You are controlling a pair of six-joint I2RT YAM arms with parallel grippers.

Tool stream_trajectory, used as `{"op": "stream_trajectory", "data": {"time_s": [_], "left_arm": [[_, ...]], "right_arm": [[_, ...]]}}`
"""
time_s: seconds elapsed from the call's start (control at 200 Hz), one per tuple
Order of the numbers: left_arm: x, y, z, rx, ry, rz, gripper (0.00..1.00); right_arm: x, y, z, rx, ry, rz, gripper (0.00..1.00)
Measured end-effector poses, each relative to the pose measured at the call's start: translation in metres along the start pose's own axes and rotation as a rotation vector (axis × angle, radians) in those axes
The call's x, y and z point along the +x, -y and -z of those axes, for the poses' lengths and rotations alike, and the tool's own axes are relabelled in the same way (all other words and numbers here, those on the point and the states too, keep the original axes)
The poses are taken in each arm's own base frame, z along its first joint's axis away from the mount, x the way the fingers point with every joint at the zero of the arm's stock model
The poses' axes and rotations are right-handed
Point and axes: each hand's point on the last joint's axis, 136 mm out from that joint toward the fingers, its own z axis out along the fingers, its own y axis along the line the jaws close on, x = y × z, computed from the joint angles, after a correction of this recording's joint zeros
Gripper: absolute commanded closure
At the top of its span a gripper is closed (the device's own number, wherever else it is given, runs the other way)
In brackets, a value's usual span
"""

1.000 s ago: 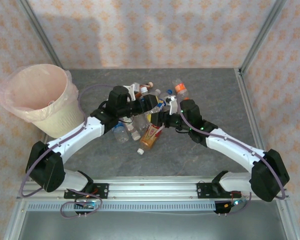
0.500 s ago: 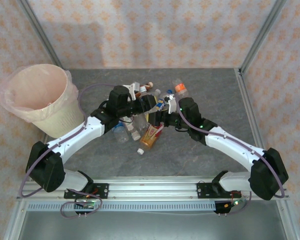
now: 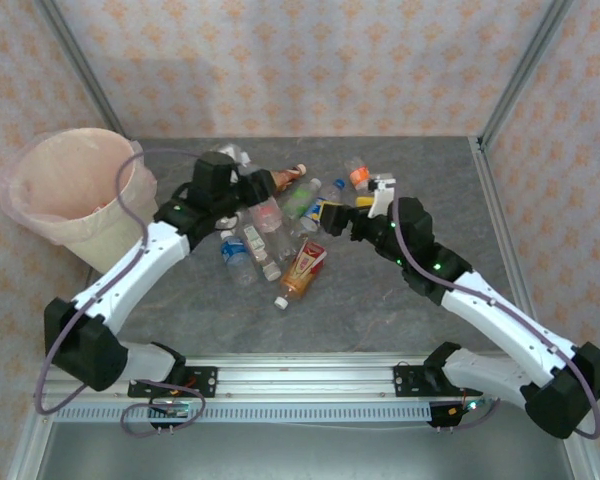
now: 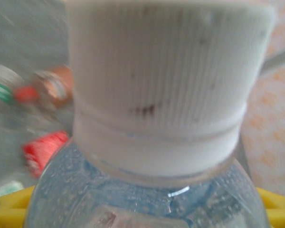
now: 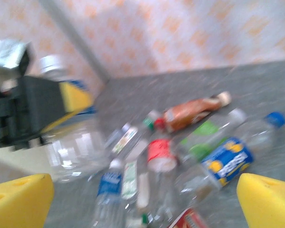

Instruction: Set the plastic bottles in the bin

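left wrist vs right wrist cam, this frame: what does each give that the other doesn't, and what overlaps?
Left wrist: close-up of the white ribbed cap of the clear bottle gripped in the left gripper, a yellow pad on either side.
Right wrist: the open right gripper, plus the blue-label bottle, green-label bottle and orange bottle lying on the grey table.
Both: the held clear bottle and the patterned wall.

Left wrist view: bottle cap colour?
White: ribbed cap of the bottle; left wrist view shows it best.
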Motion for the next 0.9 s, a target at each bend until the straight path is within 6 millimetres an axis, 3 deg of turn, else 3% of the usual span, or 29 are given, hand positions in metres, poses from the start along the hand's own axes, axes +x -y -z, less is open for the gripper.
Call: {"op": "stream_trajectory", "data": {"time_s": [0.1, 0.23, 0.39, 0.625, 0.776, 0.901], "left_arm": [[-0.050, -0.017, 0.039, -0.095, 0.134, -0.028, 0.53], [-0.120, -0.038, 0.102, -0.249, 0.351, -0.063, 0.52], [-0.170, -0.067, 0.166, -0.448, 0.531, -0.083, 0.52], [-0.196, -0.143, 0.221, -0.848, 0.618, -0.092, 0.52], [-0.198, -0.200, 0.236, -1.084, 0.574, -0.064, 0.52], [-0.194, -0.236, 0.249, -1.206, 0.536, -0.025, 0.52]], "right_arm": [[-0.015, 0.022, 0.006, 0.130, 0.085, -0.025, 0.01], [-0.010, 0.044, 0.003, 0.237, 0.108, -0.053, 0.01], [-0.003, 0.054, -0.003, 0.283, 0.099, -0.074, 0.01], [0.006, 0.062, -0.011, 0.323, 0.080, -0.082, 0.01], [0.010, 0.065, -0.015, 0.340, 0.059, -0.075, 0.01], [0.007, 0.064, -0.015, 0.344, 0.060, -0.074, 0.01]]}}
